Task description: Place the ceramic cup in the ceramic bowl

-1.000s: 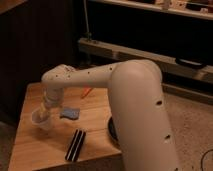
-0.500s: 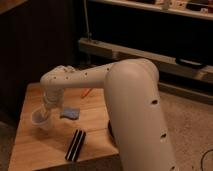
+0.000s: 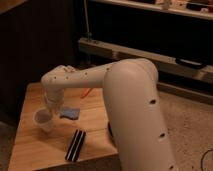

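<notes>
Gripper (image 3: 50, 106) hangs at the far rim of the ceramic cup (image 3: 43, 121), probably to lift it; its grip I cannot tell.

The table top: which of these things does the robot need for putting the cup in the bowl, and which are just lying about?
For the job: ceramic cup, white; ceramic bowl, only a dark sliver behind the arm; gripper, just above the cup's rim.
Lying about: blue pad beside the cup; black striped block; small orange thing.
</notes>
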`<state>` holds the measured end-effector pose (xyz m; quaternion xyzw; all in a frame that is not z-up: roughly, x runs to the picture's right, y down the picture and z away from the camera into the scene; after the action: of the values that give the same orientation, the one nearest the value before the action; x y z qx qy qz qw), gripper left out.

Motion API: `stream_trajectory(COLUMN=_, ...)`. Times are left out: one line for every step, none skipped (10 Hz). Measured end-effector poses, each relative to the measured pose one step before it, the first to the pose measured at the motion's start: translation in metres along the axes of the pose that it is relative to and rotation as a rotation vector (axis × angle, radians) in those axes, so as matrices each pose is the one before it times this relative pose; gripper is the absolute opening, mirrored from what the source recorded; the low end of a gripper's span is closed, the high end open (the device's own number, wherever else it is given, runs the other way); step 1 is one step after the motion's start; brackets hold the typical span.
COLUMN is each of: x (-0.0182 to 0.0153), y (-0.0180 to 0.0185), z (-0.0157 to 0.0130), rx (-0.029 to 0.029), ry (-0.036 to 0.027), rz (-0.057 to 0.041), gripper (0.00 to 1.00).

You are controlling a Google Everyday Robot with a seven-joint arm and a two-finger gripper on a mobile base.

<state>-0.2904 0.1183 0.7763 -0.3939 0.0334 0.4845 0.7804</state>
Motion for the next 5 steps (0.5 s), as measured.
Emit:
stream_trajectory(x=0.00036, y=-0.00215, z=0.00051, rx=0.01076, ry=0.00928, rz=0.00769, gripper=0.34)
stream_trajectory(x=0.00112, y=-0.00263, z=-0.00102, rx=0.01967, ry=0.00974, rz=0.00492, gripper=0.28)
stream_trajectory(x=0.00121, y=-0.00320, z=-0.00442, rx=0.01902, ry=0.00108, rz=0.00655, gripper=0.18)
stream_trajectory(x=0.00414, y=-0.00828, z=-0.01103, rx=0.02581, ry=-0.00050, rz=0.00802, gripper=0.07)
stream_trajectory(x=0.00402, y=-0.00765, z=-0.01501, rx=0.01258, ry=-0.00909, rz=0.01058, gripper=0.01)
